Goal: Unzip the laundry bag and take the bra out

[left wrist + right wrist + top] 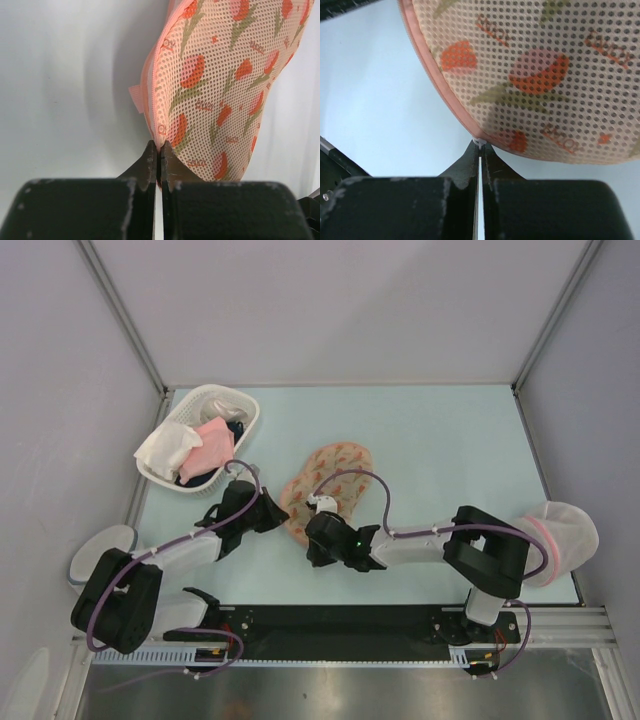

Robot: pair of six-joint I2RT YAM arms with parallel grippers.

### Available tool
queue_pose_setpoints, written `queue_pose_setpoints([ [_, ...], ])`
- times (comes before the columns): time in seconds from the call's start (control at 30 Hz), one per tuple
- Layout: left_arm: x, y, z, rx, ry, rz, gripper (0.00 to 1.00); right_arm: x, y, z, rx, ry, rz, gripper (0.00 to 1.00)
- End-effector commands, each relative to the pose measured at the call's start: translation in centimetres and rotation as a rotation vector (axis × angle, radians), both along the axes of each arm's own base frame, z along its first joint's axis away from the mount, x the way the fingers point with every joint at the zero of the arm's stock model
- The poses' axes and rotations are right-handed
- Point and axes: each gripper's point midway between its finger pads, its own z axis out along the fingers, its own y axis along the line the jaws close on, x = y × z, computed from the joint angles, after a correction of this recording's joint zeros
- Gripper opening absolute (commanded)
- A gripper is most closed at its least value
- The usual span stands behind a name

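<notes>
Left jaws, closed, pinch the laundry bag (335,475) at its 8 o'clock seam; right jaws, closed, nip its 6-to-7 o'clock edge, seemingly the zip pull (479,141). Bag lies mid desk (450,440), long axis 7-to-1 o'clock.

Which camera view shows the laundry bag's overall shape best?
The top external view: only there the laundry bag shows nearly its whole outline. Both wrist views show just a close piece of its floral mesh and pink edge.
</notes>
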Motion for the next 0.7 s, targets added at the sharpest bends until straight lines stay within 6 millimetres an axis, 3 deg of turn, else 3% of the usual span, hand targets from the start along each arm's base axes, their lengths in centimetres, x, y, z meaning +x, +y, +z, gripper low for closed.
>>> queue_pose_setpoints([
  [0.0, 2.2, 0.4, 1.9, 0.007, -0.079, 0.021, 0.0, 0.0, -0.9, 0.7, 0.0, -0.009, -0.028, 0.0],
  [0.67, 2.3, 0.8, 1.7, 0.014, -0.074, 0.023, 0.0, 1.0, -3.5, -0.4, -0.037, -0.006, -0.081, 0.0],
])
